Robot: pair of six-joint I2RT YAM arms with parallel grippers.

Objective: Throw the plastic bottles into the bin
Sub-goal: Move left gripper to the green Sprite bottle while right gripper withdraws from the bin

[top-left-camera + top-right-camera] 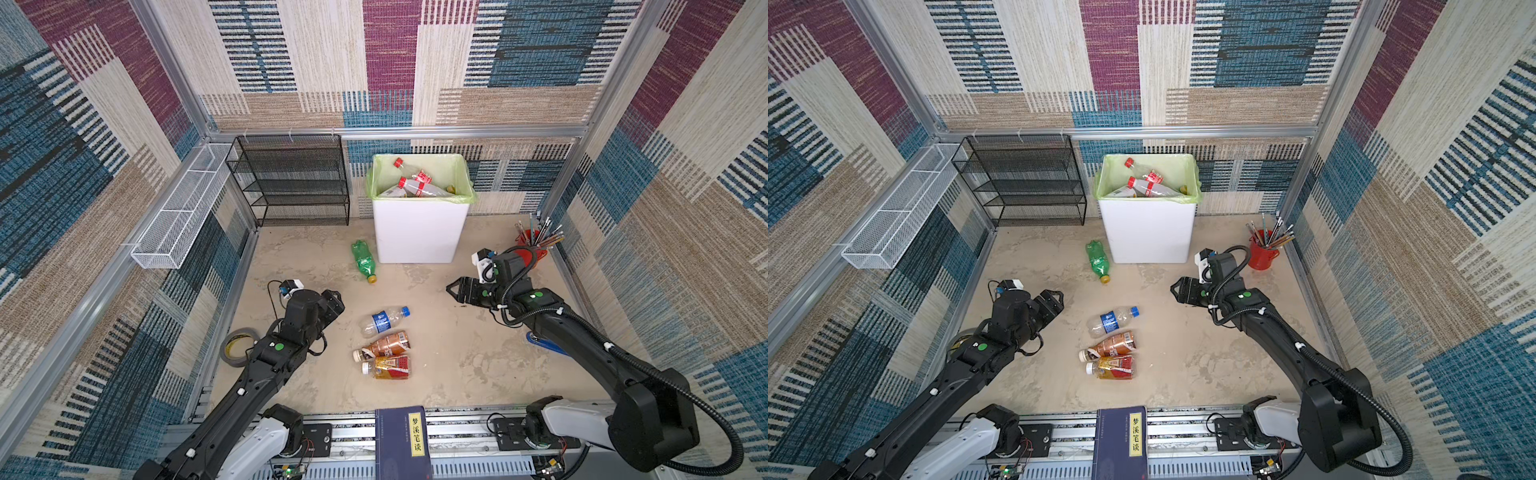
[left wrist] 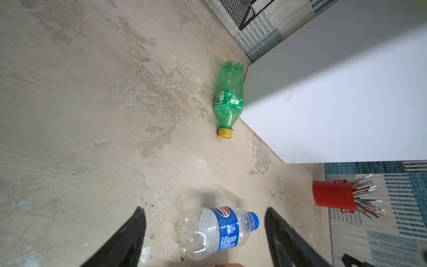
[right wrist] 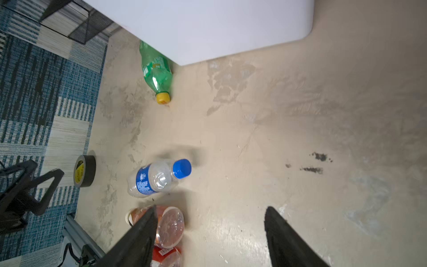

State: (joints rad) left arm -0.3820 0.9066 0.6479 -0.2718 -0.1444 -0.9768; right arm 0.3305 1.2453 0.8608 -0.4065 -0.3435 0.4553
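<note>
The white bin with its green bag stands at the back and holds red-capped bottles. A green bottle lies by its left front corner. In mid-floor lie a clear blue-labelled bottle, a brown bottle and an amber red-labelled bottle. My left gripper hovers left of the clear bottle, open, its fingers either side of the bottle in the left wrist view without touching it. My right gripper is open and empty over bare floor, right of the bottles.
A black mesh rack and a white wire basket stand at the back left. A red cup of pencils sits at the back right behind the right arm. A tape roll lies under the left arm, and a book at the front edge.
</note>
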